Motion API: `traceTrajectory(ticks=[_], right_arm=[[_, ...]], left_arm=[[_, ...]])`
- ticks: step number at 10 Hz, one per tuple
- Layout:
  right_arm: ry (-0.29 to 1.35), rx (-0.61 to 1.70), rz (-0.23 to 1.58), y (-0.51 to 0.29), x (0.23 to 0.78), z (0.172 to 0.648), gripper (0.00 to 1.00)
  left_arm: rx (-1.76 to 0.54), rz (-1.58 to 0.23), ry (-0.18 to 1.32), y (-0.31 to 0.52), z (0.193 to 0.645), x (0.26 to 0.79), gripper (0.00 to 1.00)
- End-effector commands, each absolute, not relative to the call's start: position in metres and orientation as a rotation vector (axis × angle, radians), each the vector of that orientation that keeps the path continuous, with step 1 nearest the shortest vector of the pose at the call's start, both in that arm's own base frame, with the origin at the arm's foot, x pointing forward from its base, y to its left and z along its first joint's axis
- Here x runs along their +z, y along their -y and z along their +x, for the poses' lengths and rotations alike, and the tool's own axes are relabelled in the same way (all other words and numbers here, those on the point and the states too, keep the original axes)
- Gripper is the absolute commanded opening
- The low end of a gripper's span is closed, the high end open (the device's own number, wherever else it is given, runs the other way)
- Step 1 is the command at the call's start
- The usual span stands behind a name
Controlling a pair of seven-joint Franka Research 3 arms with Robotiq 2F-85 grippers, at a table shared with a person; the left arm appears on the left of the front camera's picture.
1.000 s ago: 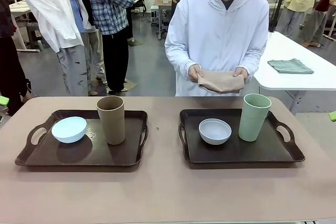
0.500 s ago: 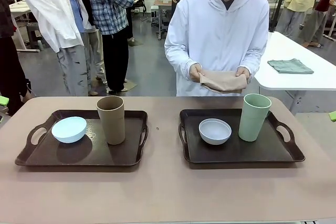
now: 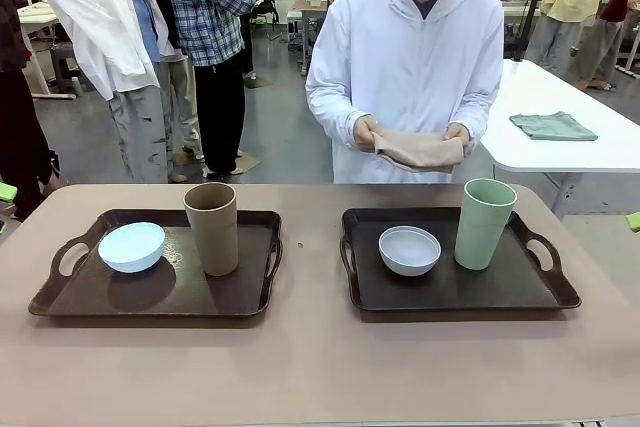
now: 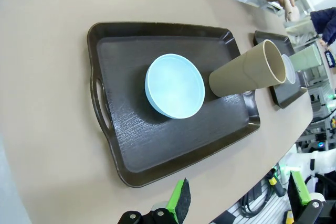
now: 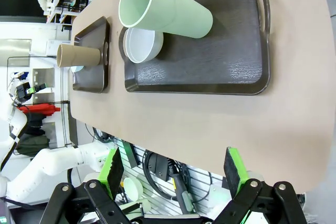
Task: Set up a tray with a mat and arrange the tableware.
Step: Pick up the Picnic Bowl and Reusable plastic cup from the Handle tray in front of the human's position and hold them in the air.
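Two dark brown trays lie side by side on the tan table (image 3: 310,367), well apart, and we read them from left to right. In the left wrist view, the left gripper (image 4: 237,191) hangs off the table's near edge with its green pads spread wide and nothing between them. Just beyond it lies the left tray (image 3: 150,313). This tray carries the pale blue bowl (image 3: 131,246) toward its left handle and the tan-brown tumbler (image 3: 212,229) upright to the bowl's right, near it but apart. At the table's far side, between the trays and nearer the right one, we see a person in a white hooded top. Both of the person's hands (image 3: 367,134) hold a folded tan mat (image 3: 420,150) at waist height, above the table and touching neither tray. The right tray (image 3: 460,309) carries the greyish white bowl (image 3: 409,250) toward its left handle, and the light green tumbler (image 3: 484,224) stands upright to the bowl's right. In the right wrist view, the right gripper (image 5: 173,169) hangs over the table's near edge, its fingers likewise far apart and gripping nothing. Behind the person, a folded grey-green cloth (image 3: 552,125) rests on a white table (image 3: 600,152).
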State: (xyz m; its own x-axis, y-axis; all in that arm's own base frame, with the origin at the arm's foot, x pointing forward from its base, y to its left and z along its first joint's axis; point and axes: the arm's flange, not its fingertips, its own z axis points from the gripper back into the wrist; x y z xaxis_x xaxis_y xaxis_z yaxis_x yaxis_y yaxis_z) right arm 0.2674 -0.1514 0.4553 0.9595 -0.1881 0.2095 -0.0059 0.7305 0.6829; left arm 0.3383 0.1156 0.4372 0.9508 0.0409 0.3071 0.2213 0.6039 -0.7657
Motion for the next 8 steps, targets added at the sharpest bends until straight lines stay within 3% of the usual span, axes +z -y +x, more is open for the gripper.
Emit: traceTrajectory(ticks=[1,7,8], right_arm=[[0.283,-0.092,0.768,0.153,0.454,0.269,1.00],[0.274,-0.102,0.747,0.151,0.455,0.267,1.00],[0.370,0.032,0.778,0.156,0.469,0.276,1.00]], left_arm=[[-0.110,-0.938,0.321,-0.117,0.340,0.437,1.00],[-0.110,-0.938,0.321,-0.117,0.340,0.437,1.00],[-0.107,-0.920,0.308,-0.115,0.338,0.437,1.00]])
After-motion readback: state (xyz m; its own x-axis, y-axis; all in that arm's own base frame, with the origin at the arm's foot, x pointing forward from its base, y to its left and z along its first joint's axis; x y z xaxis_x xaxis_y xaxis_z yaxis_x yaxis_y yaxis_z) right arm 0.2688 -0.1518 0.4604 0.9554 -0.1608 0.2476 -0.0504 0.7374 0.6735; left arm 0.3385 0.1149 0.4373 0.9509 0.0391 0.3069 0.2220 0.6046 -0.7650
